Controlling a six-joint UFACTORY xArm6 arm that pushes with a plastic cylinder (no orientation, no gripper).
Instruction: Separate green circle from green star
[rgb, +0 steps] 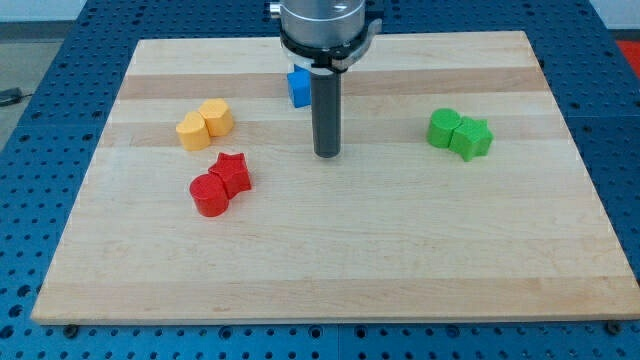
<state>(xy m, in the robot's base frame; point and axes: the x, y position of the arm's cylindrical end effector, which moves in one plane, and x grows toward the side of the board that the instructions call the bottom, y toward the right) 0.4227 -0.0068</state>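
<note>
While my tip (327, 154) stands near the middle of the bench (330, 270), touching no block, the green circle (443, 128) and the green star (472, 138) lie pressed against each other well apart from it at the view's right, the circle on the left side of the star. There are no fingers on this arm, only the bare rod, so nothing is held. A blue block (297, 87) sits partly hidden behind the rod, two yellow blocks (205, 123) touch each other at the view's upper left, and below them a red star (232, 172) touches a red circle (210, 195).
</note>
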